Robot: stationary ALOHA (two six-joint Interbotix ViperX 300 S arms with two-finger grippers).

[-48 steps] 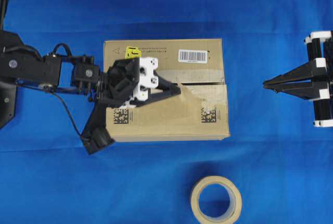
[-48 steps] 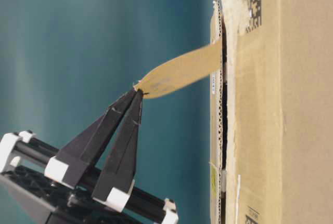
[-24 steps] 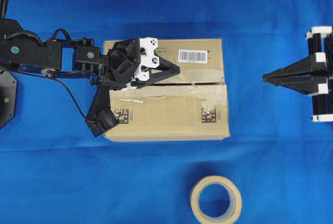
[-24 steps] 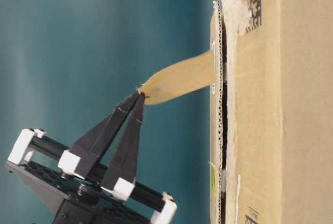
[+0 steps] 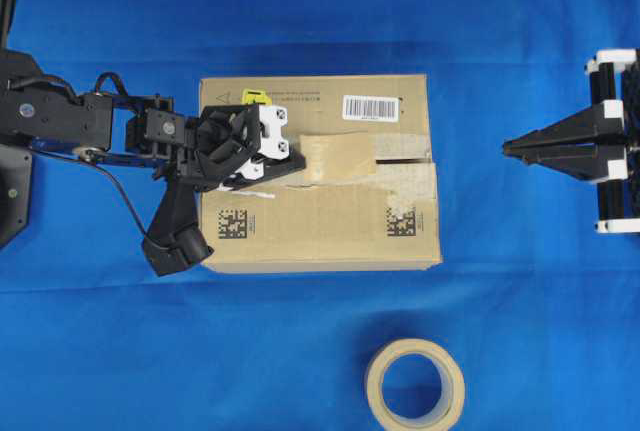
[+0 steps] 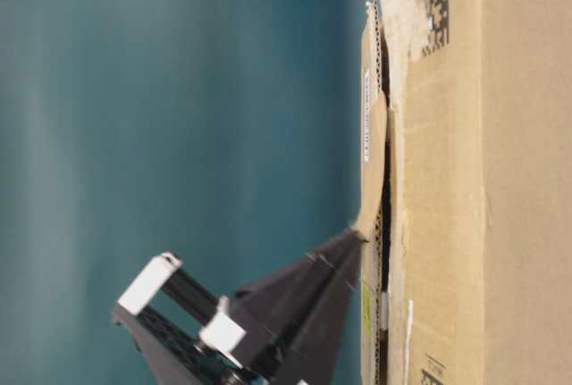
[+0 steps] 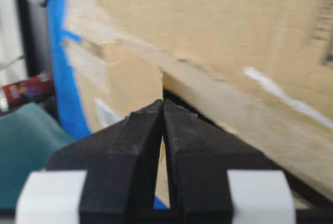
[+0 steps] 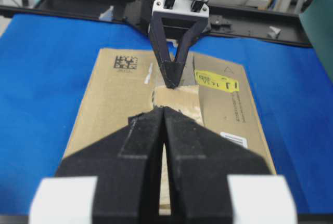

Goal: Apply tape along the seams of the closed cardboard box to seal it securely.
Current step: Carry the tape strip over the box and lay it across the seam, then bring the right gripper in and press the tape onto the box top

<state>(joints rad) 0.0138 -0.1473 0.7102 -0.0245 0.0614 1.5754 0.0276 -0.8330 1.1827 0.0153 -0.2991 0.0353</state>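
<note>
the left gripper [image 5: 298, 163] is pressing low against the top of the cardboard box [image 5: 320, 231], its jaws clenched on the near end of the tape [image 5: 338, 156]. a second ago that tan strip was arching up off the box with only its far end stuck down; now it is lying almost flat across the lid, right over the seam [image 5: 400, 160] near the middle of the box. in the table-level view the tape is hugging the cardboard right up to the pinched tip, so the laying-down stroke is looking nearly finished; judging from this, what is remaining is letting go and rubbing the end down. on the blue tabletop [image 5: 520, 331], a tape roll [image 5: 415, 384] is sitting in front of the box. far right, the right gripper [image 5: 508, 151] is hovering well apart from the box, jaws clenched on nothing.
</note>
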